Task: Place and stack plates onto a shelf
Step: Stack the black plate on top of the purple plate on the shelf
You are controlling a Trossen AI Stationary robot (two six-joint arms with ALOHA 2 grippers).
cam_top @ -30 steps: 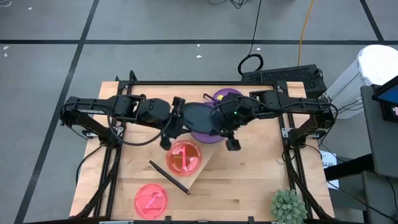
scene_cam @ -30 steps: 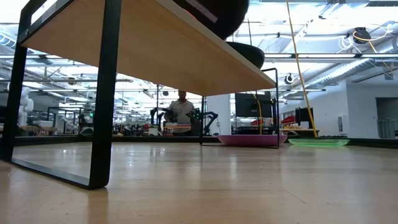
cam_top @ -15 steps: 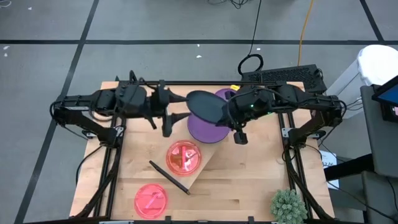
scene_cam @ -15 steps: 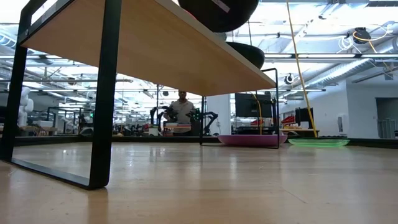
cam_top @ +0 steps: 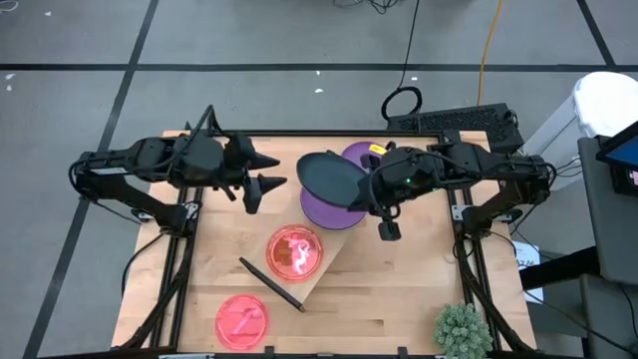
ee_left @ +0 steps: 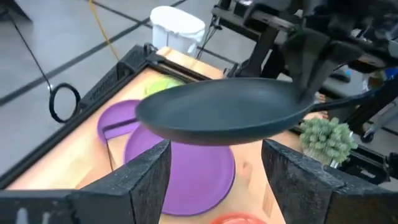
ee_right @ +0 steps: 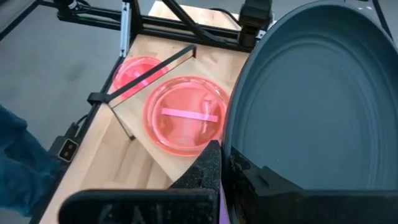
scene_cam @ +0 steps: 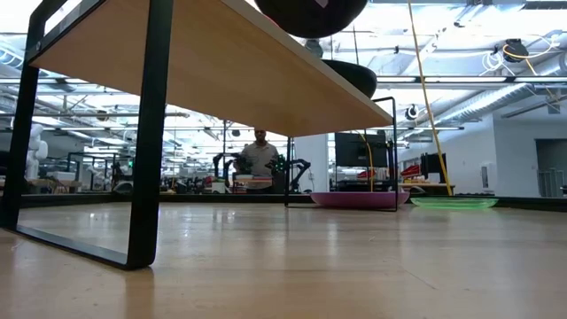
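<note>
My right gripper [cam_top: 369, 185] is shut on a dark teal plate [cam_top: 332, 176], which hangs above a purple plate [cam_top: 329, 211] lying on the light-wood shelf [cam_top: 324, 267]. A pink plate [cam_top: 294, 251] also lies on the shelf. A second purple plate [cam_top: 359, 154] and a lime-green plate [ee_left: 163, 84] sit behind, and another pink plate [cam_top: 242, 319] rests on the tabletop. My left gripper [cam_top: 264, 183] stands open, left of the dark plate and clear of it. In the left wrist view, its fingers [ee_left: 148, 174] frame the dark plate [ee_left: 224, 115] without touching. My right gripper pinches the dark plate's rim [ee_right: 252, 171] between its two fingers, on the side toward the table's right edge. The fingers come from the right, slanting down. The plate is lifted clear, close to level, hollow side up, above the purple plate.
A spiky green plant [cam_top: 462, 329] stands at the near right corner. The shelf lies slantwise across the table's middle, with a black frame end [cam_top: 269, 284] toward the near side. Bare tabletop [cam_top: 399, 289] lies to the near right. A person stands far off in the room [scene_cam: 259, 152].
My left gripper has come away from the dark plate's left rim and drawn back toward the table's left edge, rolling about its own axis, fingers now spread. My right gripper has carried the plate a little up and toward the right; the plate stays clear of the purple one.
</note>
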